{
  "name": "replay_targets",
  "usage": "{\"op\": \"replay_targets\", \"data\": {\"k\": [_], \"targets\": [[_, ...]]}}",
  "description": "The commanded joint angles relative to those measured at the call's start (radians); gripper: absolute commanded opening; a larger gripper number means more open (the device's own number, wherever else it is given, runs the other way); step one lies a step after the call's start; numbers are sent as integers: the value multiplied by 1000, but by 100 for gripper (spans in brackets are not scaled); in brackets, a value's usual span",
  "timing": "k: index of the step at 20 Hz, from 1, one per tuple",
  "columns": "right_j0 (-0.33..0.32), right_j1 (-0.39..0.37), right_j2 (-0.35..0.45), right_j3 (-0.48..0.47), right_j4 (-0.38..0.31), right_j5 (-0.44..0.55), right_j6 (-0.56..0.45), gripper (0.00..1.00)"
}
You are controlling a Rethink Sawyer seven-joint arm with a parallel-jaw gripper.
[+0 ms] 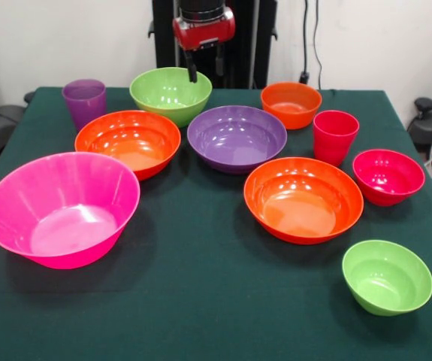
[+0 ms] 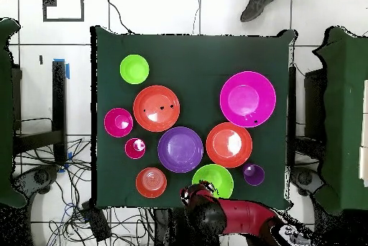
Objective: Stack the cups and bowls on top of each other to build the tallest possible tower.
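Fig. — My end effector [image 1: 204, 68] hangs open and empty over the far edge of the desk [image 1: 200, 301] | bowls [image 1: 237, 138] and cups [image 1: 335, 137] lie unstacked, spread from far edge to near corners | risk: glossy rims may slip my grasp; crowded neighbours may be knocked.

Eight bowls [image 1: 237, 138], two cups [image 1: 335, 137], all upright, unstacked, spread apart

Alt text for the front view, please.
Eight bowls and two cups stand apart, unstacked, on a green table: the biggest bowl is pink. The gripper hangs open above a green bowl.
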Motion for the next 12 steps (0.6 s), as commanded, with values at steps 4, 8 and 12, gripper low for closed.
{"op": "replay_targets", "data": {"k": [4,8,12], "targets": [[-9,-5,69,-28,-37,-15,124,100],[-5,4,59,-29,-43,-31,130,100],[2,14,53,-35,-41,-37,134,100]]}}
